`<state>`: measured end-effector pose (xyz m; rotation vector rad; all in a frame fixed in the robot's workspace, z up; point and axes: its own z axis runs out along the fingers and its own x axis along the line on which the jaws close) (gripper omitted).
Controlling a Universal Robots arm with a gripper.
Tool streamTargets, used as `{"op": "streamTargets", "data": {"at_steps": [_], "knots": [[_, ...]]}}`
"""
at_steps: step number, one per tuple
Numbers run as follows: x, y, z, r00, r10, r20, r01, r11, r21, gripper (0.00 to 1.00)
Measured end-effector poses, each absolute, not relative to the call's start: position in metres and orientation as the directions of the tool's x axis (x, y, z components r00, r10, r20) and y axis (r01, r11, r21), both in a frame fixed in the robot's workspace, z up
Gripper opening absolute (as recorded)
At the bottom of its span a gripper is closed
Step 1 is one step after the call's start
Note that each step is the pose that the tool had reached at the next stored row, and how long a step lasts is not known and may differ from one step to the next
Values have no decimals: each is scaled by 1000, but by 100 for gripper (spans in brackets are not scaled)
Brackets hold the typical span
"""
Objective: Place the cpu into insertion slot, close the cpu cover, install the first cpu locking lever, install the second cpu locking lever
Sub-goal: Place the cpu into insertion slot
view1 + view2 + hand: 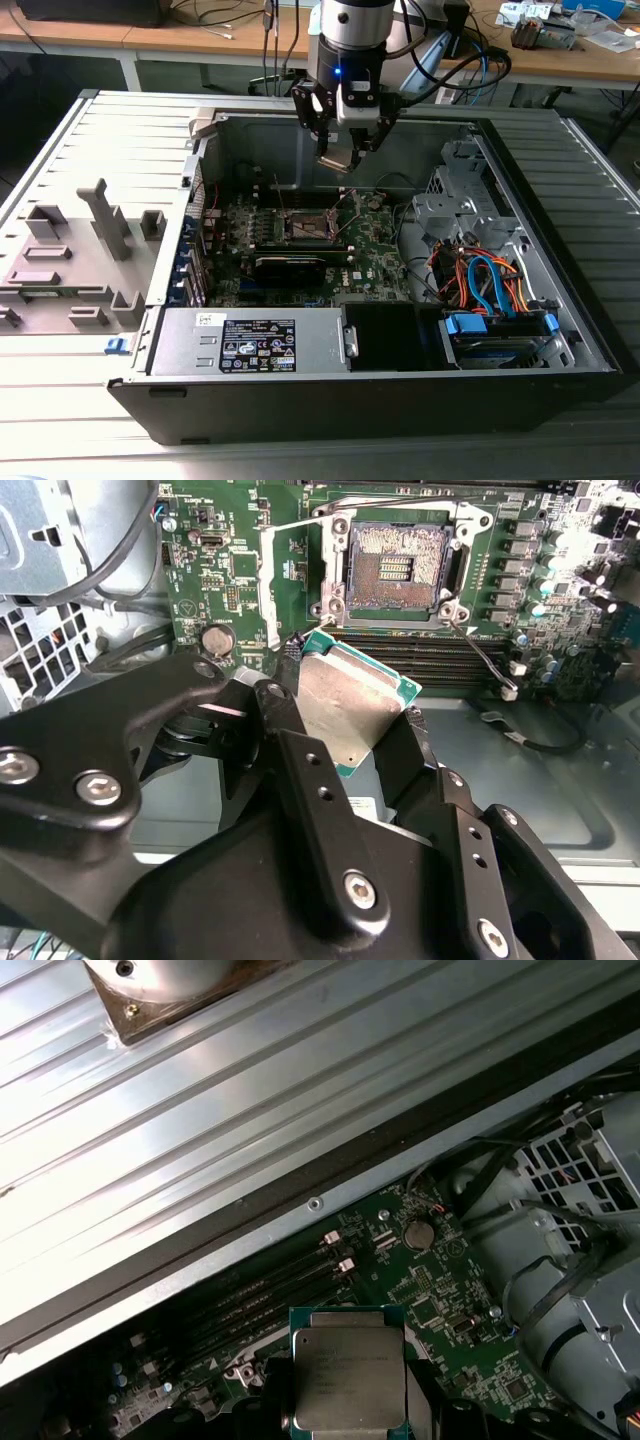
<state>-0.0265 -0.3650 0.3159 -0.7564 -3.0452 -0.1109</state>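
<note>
Pinching the cpu [345,705] by opposite edges between its black fingers [295,755], gripper [345,152] hovering inside the open computer case [400,400], chip held tilted above and off to one side of the bare insertion slot [395,570], cpu cover [268,580] flipped open beside it.

one arm, gripper clamped on the cpu
in the exterior view the arm [352,20] hangs in the top middle of the frame. its silver wrist [350,60] is upright and the black gripper [348,160] points straight down below it. in the second wrist view the two black fingers [300,770] pinch the cpu [345,705] by opposite edges, with its metal top facing the camera.
</note>
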Motion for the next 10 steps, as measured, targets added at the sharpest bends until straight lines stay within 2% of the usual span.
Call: {"op": "streamTargets", "data": {"at_steps": [10], "knots": [[-26, -365, 316, -878, 478, 19, 478, 876, 68, 55]]}}
